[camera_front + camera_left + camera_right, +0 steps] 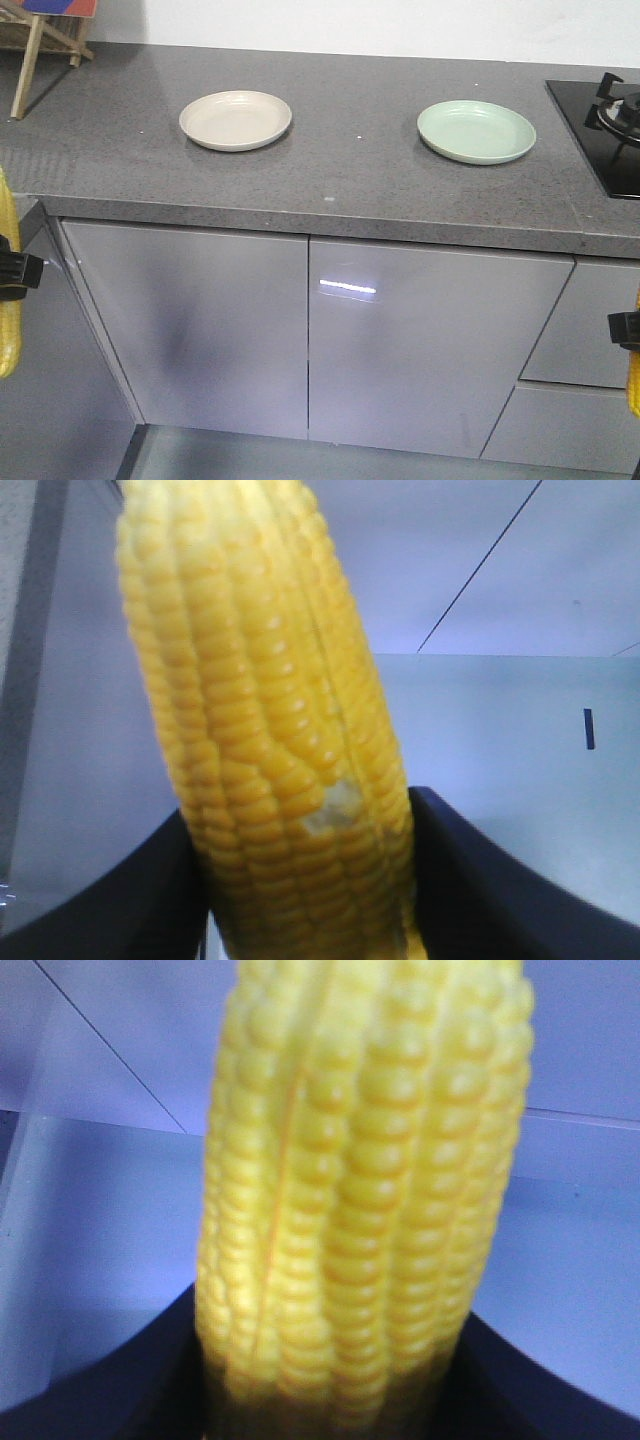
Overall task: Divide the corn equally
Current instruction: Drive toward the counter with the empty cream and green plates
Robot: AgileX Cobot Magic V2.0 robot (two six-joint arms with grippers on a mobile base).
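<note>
Each gripper holds one cob of corn, below counter height in front of the cabinets. My left gripper (12, 272) is shut on a yellow cob (8, 300) at the left edge of the front view; that cob (270, 730) fills the left wrist view, upright between the dark fingers (480, 880), with a pale patch of missing kernels. My right gripper (626, 330) is shut on another cob (634, 385) at the right edge; the same cob (360, 1210) stands between the black fingers (110, 1390). A beige plate (235, 120) and a green plate (476, 131) lie on the counter with nothing on them.
The grey stone counter (330, 180) has a front edge above grey cabinet doors (310, 340). A black gas hob (605, 125) sits at the right end. A wooden stand (40, 50) occupies the back left corner.
</note>
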